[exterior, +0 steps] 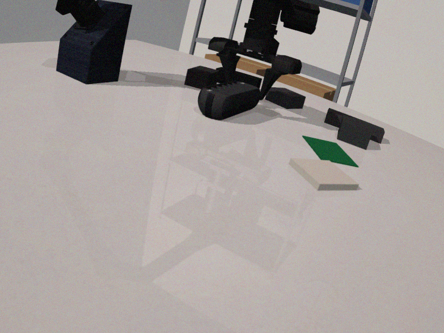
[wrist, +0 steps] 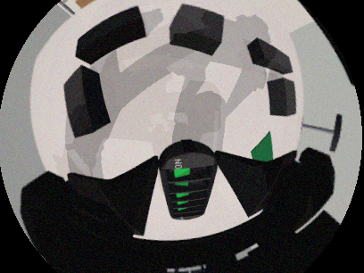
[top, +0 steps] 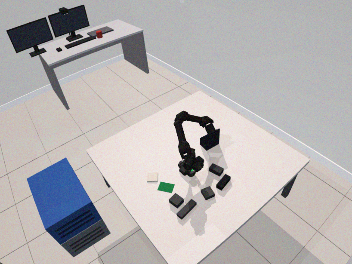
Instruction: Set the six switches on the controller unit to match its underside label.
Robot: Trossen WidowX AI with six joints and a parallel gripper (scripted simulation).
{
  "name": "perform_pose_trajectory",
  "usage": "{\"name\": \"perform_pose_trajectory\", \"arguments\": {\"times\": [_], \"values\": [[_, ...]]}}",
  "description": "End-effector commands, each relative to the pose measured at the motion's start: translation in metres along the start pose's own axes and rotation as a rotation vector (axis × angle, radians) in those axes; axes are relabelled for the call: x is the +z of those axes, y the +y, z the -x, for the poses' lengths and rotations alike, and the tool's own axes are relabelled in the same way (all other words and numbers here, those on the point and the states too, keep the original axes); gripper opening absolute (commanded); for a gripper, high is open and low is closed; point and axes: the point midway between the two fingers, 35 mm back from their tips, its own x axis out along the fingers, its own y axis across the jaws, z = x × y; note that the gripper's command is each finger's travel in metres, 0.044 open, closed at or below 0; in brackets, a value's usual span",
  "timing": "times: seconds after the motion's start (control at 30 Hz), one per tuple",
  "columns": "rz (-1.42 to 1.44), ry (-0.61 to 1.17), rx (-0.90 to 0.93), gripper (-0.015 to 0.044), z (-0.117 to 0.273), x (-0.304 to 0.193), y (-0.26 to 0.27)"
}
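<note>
The dark grey controller unit [top: 192, 170] [exterior: 233, 102] [wrist: 187, 196] is low at the bench, switches up, close to level. I cannot tell whether its whole base touches the bench. My gripper [exterior: 246, 89] [wrist: 187, 157] is shut on the unit, one finger against each long side. In the wrist view, "ON" lettering and green rocker ends show on the unit's top. In the exterior view the rockers show as dark ridges, and each setting cannot be read for sure. The label on the underside is hidden.
Several dark modules lie around, such as a block [top: 208, 192] [wrist: 196, 28], a long bar [top: 186, 209] and a box [top: 216, 169]. A green board [top: 165, 187] [exterior: 331, 150] and a beige tile [top: 152, 176] [exterior: 324, 172] lie aside. The arm's dark mount [top: 209, 139] [exterior: 89, 57] stands beyond.
</note>
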Motion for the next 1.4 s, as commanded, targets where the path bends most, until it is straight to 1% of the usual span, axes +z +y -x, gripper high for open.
{"name": "perform_pose_trajectory", "arguments": {"times": [0.0, 0.3, 0.43, 0.73, 0.93, 1.37], "values": [[0.008, 0.013, -0.001, 0.0338, -0.003, -0.002, 0.001], [0.001, 0.002, 0.001, 0.0338, -0.002, -0.001, 0.0], [0.002, 0.002, 0.001, 0.044, -0.003, -0.001, 0.0], [0.002, 0.002, 0.001, 0.044, -0.001, -0.003, 0.0], [0.003, 0.003, 0.003, 0.044, 0.036, -0.058, 0.0], [0.003, 0.004, 0.003, 0.044, 0.037, -0.06, 0.0]]}}
